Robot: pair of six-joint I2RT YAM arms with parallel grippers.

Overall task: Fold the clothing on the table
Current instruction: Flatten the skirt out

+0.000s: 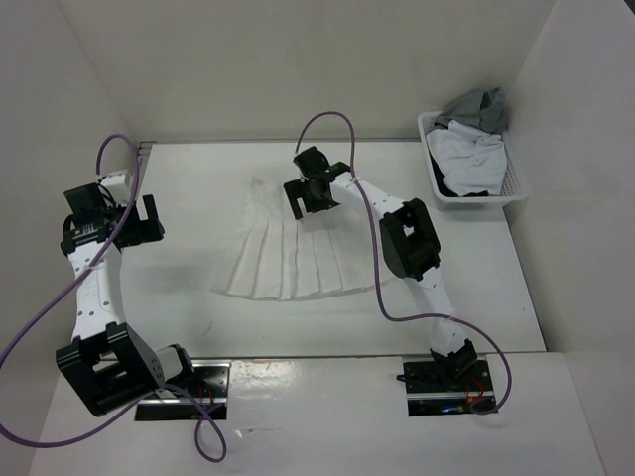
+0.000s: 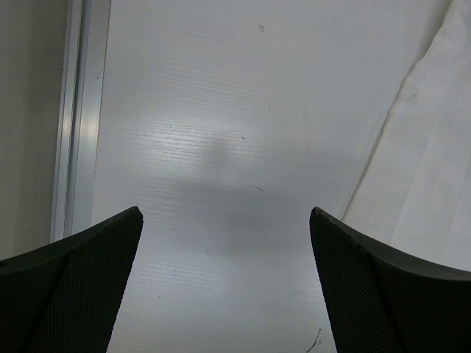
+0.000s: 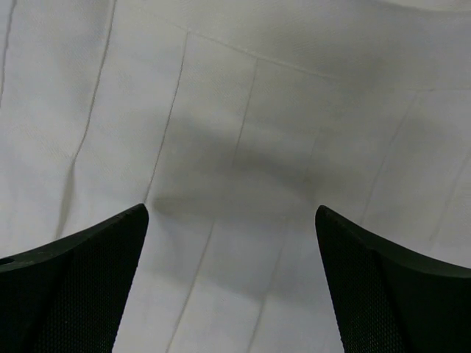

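Note:
The white pleated clothing point(image 1: 293, 256) lies flat on the table point(image 1: 184, 297), fanned out with its narrow waist at the far side and its wide hem toward me. My right gripper point(image 1: 312, 201) hovers over the waist end, open; its wrist view shows pleated fabric point(image 3: 243, 95) below the right gripper point(image 3: 232, 208), nothing between the fingers. Left of the skirt, my left gripper point(image 1: 149, 220) stands open over bare table point(image 2: 221, 110). In the left wrist view the left gripper point(image 2: 224, 213) holds nothing, and the skirt's edge point(image 2: 434, 147) shows at the right.
A white plastic basket point(image 1: 516, 188) with grey and white garments stands at the back right corner. A metal rail point(image 2: 77, 118) runs along the table's left edge. White walls enclose the table on three sides.

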